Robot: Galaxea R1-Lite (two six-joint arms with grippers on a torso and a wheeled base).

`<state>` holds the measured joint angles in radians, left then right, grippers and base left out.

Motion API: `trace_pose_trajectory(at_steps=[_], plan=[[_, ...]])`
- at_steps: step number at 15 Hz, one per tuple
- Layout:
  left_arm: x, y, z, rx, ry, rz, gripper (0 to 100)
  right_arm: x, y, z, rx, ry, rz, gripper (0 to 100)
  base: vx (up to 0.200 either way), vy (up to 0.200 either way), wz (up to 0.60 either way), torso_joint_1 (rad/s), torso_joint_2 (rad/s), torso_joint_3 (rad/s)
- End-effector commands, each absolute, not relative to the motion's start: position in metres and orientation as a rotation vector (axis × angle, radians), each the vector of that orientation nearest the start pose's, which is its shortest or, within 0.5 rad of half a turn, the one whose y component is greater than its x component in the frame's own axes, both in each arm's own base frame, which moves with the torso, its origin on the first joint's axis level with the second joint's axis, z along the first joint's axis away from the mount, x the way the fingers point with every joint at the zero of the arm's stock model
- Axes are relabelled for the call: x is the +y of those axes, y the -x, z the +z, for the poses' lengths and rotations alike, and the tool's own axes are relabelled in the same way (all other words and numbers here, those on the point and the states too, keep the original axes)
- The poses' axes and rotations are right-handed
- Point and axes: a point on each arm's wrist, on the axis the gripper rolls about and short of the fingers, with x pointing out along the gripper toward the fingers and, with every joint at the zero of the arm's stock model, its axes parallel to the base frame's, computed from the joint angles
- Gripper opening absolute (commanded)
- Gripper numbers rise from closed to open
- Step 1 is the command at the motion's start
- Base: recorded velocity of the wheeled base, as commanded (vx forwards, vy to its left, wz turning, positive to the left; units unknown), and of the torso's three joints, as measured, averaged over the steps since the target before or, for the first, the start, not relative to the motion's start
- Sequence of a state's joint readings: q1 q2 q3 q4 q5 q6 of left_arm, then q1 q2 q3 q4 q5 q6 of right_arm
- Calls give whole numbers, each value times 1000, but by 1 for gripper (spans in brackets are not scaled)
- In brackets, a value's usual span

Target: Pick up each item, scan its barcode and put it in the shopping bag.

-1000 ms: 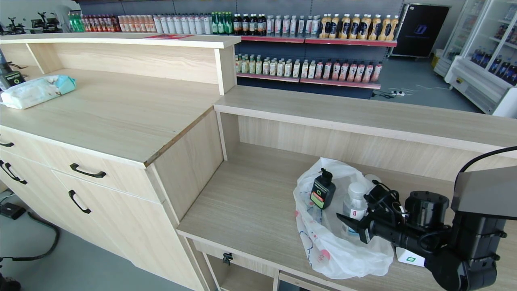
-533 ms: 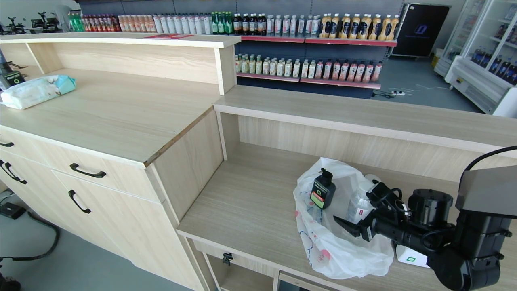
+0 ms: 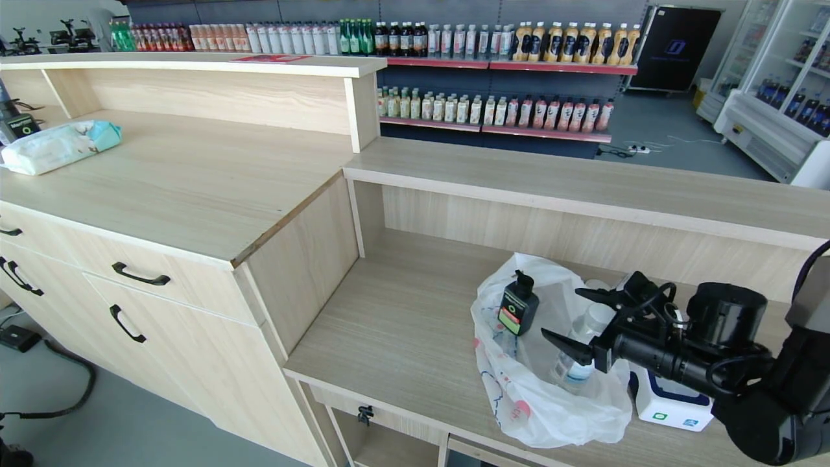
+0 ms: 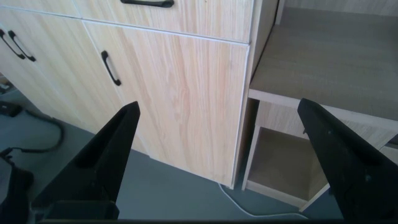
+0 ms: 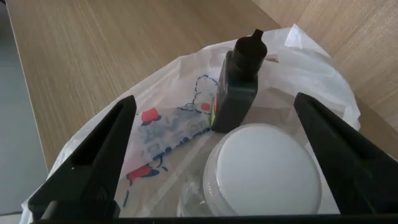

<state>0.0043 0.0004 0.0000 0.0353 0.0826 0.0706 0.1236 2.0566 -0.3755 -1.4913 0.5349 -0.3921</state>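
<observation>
The right gripper point(image 3: 560, 312) hides part of the clear bottle point(image 3: 574, 366) in the shopping bag point(image 3: 525, 408). The white box point(image 3: 668, 403) sits half behind the arm point(image 3: 677, 371).

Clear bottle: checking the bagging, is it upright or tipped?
Tipped: the clear bottle leans inside the shopping bag, cap toward the open right gripper.

No wording can be read. The dark bottle point(image 3: 519, 303) just beside the right gripper point(image 3: 561, 312) bears a green and red label point(image 3: 514, 319), its print too small.
</observation>
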Motion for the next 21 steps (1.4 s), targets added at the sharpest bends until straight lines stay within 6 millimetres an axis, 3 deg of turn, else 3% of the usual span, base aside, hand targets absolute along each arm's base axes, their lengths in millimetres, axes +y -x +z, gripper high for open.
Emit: trace_pose_trajectory(at_steps=[1, 5, 8, 11, 15, 18, 21], plan=[[2, 23, 72, 38, -72, 88, 100, 43, -275, 103, -22, 356, 662, 100, 0, 0, 0, 0, 0, 0], [2, 23, 72, 38, -72, 86, 100, 35, -243, 147, -91, 396, 626, 100, 0, 0, 0, 0, 0, 0], [2, 23, 72, 38, -72, 88, 100, 31, -230, 164, -158, 490, 596, 100, 0, 0, -200, 2, -1, 1], [2, 23, 72, 38, -72, 86, 100, 31, -232, 197, -286, 549, 502, 100, 0, 0, -600, -7, 1, 4], [2, 23, 72, 38, -72, 86, 100, 19, -233, 243, -258, 485, 294, 100, 0, 0, -600, 6, 2, 0], [2, 23, 72, 38, -72, 88, 100, -6, -219, 245, -118, 416, 107, 100, 0, 0, -600, 4, 1, 2], [2, 23, 72, 38, -72, 86, 100, -14, -182, 244, -48, 259, -50, 100, 0, 0, -200, -1, 1, 1]])
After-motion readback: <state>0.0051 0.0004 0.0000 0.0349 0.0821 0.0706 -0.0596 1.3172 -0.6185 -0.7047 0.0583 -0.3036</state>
